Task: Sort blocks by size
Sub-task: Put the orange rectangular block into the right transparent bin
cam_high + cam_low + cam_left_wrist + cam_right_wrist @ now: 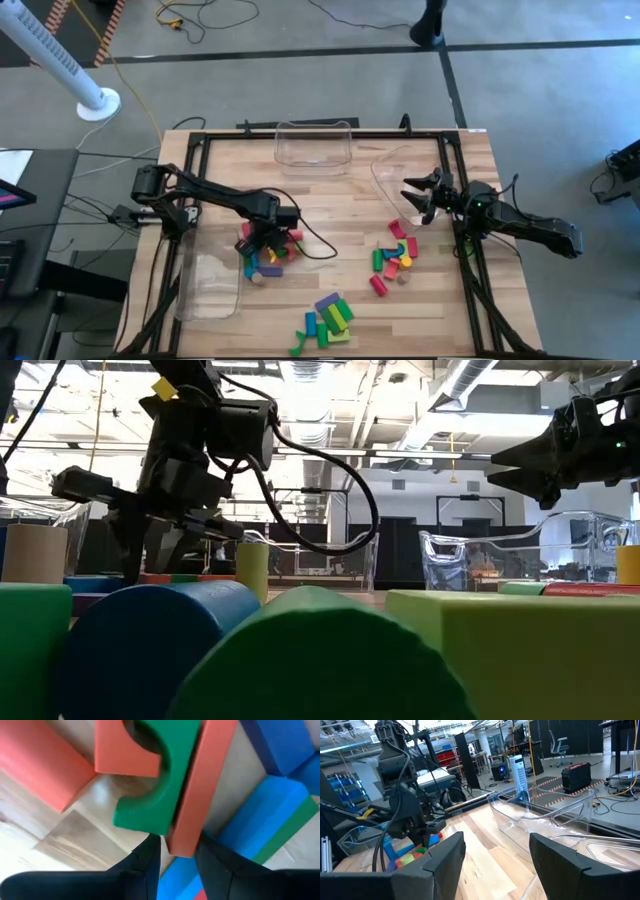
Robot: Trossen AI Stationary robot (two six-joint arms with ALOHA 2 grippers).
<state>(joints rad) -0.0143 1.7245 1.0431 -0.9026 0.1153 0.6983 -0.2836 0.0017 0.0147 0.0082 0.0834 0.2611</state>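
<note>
Light wooden table [330, 200] framed by black rails. On it, three loose heaps of coloured blocks [268, 252]: left of centre, right, and near the front edge. Also clear plastic bins [314, 148] at back, right and left.

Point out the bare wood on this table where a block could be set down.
Bare wood lies between the left block cluster and the right block cluster, below the clear plastic bin at the back. It is crowded around the left gripper, inside its pile, and at the front block pile.
</note>
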